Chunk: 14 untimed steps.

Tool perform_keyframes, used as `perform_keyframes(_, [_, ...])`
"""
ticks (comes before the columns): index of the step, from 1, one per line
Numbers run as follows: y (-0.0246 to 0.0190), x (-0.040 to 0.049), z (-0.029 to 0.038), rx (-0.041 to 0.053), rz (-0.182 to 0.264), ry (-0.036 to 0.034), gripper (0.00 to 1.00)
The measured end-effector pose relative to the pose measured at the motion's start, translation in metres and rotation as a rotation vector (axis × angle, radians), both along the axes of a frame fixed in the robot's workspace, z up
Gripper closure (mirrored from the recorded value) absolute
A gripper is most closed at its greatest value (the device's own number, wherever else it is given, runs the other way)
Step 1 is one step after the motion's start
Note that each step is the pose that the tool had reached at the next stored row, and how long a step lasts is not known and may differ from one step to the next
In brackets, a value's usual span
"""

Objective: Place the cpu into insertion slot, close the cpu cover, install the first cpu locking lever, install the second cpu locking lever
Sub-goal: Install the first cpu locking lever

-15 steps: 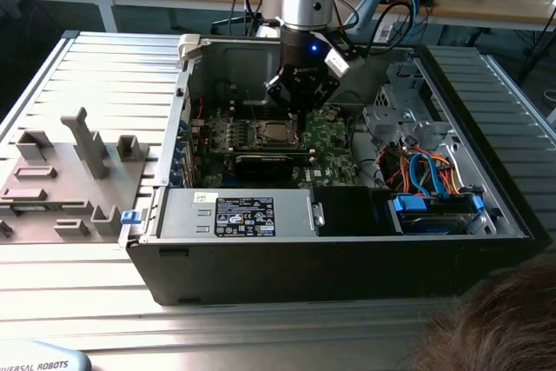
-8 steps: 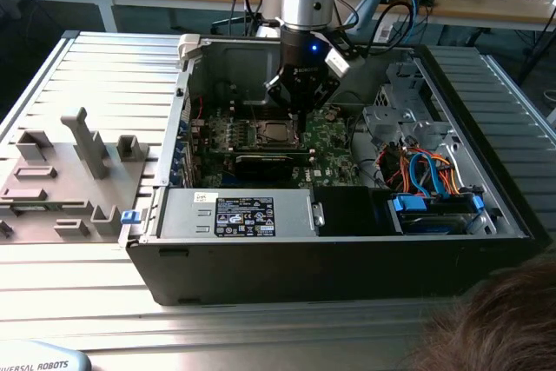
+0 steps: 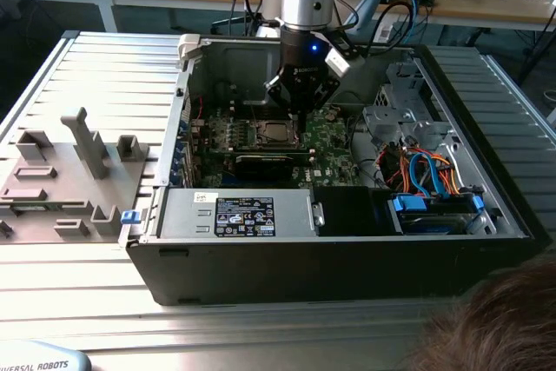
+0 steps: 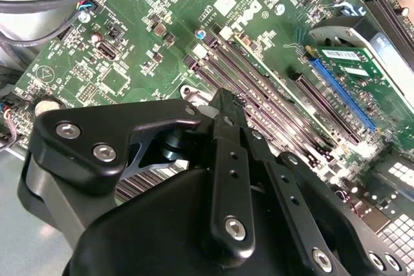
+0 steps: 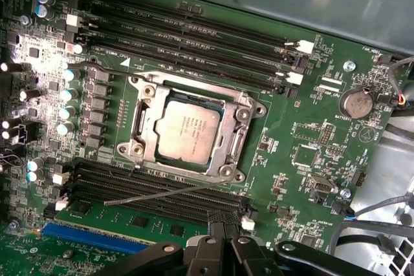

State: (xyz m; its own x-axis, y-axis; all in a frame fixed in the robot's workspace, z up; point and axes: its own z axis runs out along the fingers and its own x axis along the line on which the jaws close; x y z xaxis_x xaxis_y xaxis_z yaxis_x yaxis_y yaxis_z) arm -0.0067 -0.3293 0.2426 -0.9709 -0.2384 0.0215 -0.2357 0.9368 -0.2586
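Just beyond the matt black metal gripper [image 5: 220, 240], the cpu [image 5: 187, 132] shows a dull brushed silver-grey metal top, framed by the cpu cover [image 5: 240, 135] of bare, faintly shiny metal on a glossy green circuit board [image 5: 304, 127].

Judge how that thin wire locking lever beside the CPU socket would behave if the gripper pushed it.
The locking lever is a long, thin metal rod, so it would probably flex and spring rather than stay rigid. Its smooth, narrow surface may slide off the gripper. It lies free over the memory slots, so it likely swings easily.
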Motion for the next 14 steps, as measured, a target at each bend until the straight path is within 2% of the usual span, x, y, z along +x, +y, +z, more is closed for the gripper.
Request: perform_keyframes(14, [0.0, 0.0, -0.0001, -0.0103, 0.005, 0.0, 0.89])
